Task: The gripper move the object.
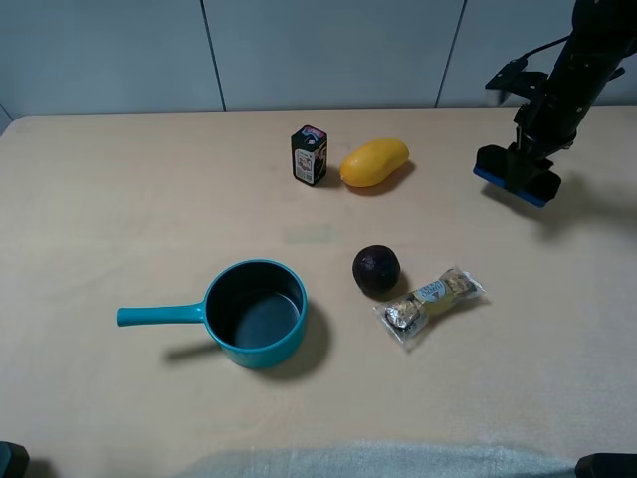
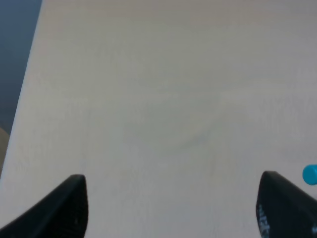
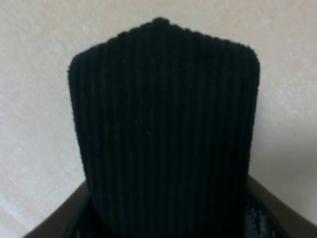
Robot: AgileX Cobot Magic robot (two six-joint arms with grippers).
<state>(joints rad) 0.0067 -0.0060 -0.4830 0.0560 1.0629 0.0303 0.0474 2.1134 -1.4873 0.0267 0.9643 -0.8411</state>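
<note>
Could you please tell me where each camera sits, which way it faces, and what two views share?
Exterior high: mounted above the table, looking down on it; the right arm shows at upper right, its gripper holding the object.
Left wrist: on the left arm, facing bare table; the open left gripper shows only its two fingertips.
Right wrist: on the right arm, facing the object's black felt, which fills the view; jaw edges flank it.
Shared: the object appears in the exterior and right wrist views.
</note>
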